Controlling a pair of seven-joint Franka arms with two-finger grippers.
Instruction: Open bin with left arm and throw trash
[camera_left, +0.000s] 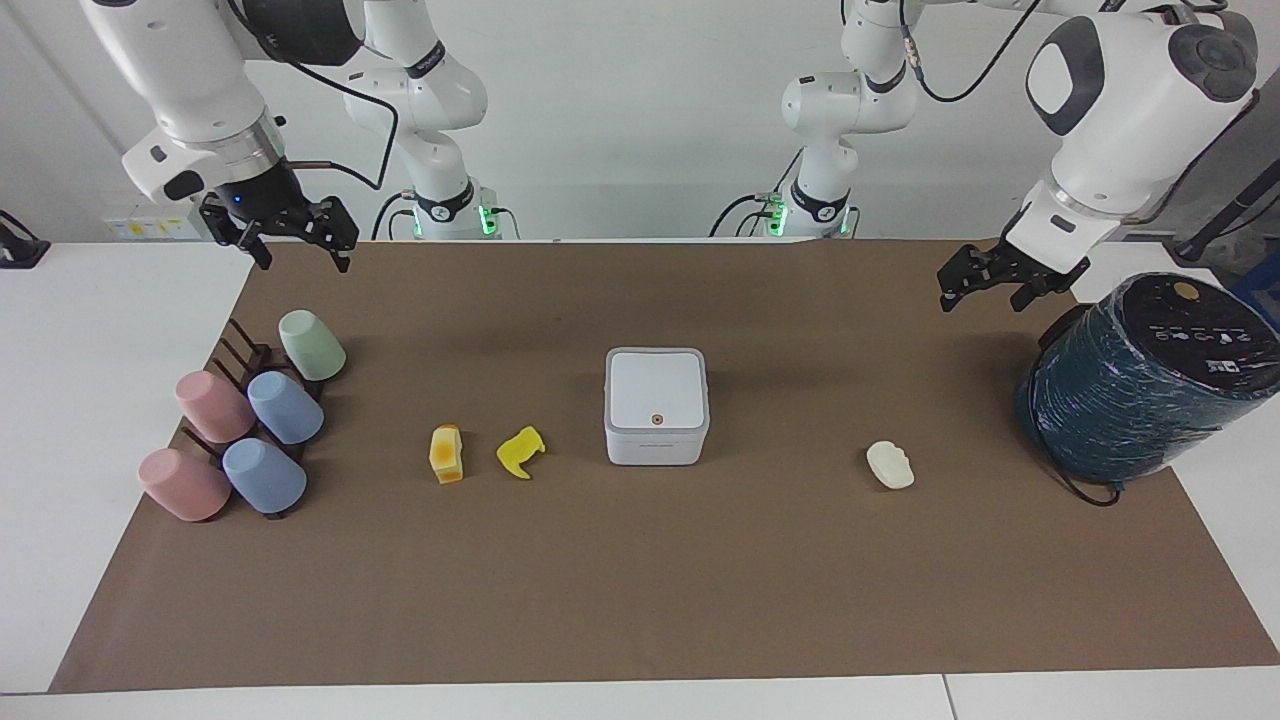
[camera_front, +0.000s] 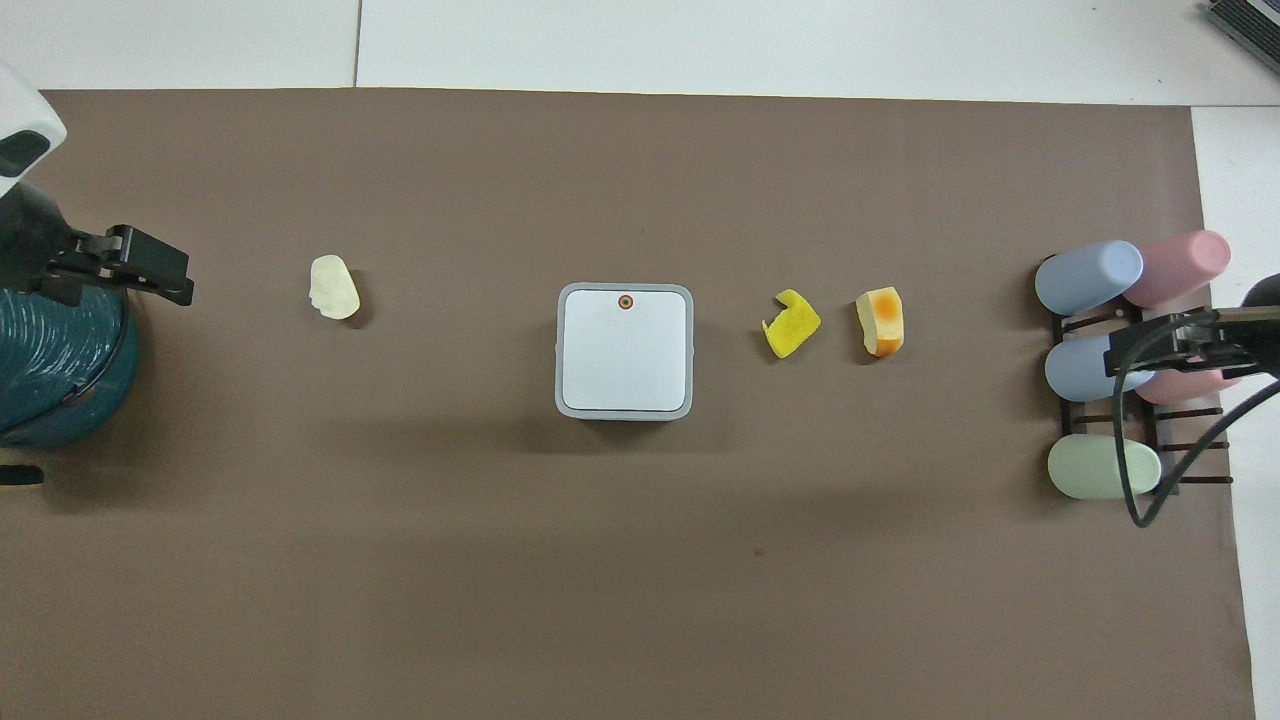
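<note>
Facing view: the bin (camera_left: 656, 405) sits mid-worktop on the brown mat (camera_left: 640, 600), lid down, small orange dot on the lid at the edge farther from the robots. Trash is 3 pcs, all on the mat & apart from the bin. The yellow-orange block (camera_left: 446, 454) and the bright yellow scrap (camera_left: 520, 452) lie beside each other, not touching, toward the right arm's end. The off-white lump (camera_left: 890, 465) lies alone toward the left arm's end. Left claw (camera_left: 988, 283) hangs in the air over the mat, just beside the dark teal wrapped cylinder (camera_left: 1140, 380), fingers spread, nothing btwn them. Right claw (camera_left: 295, 240) hangs over the mat's corner near the cup rack (camera_left: 245, 355), fingers also apart, grasping nothing. Rack carries pastel cups upside down: 2 pink (camera_left: 213, 405), 2 blue (camera_left: 285, 407), 1 green (camera_left: 311, 345).

Overhead view: bin (camera_front: 624, 350) at centre, lid closed, dot at the edge farther from the robots. Scrap (camera_front: 792, 324) & block (camera_front: 880, 321) in a row beside it toward the right arm's end; lump (camera_front: 334, 287) well apart toward the left arm's end. Left claw (camera_front: 160, 265) shows over the mat next to the cylinder (camera_front: 60, 370). Right claw (camera_front: 1150, 345) shows over the cups; can't tell its finger gap from this angle.
</note>
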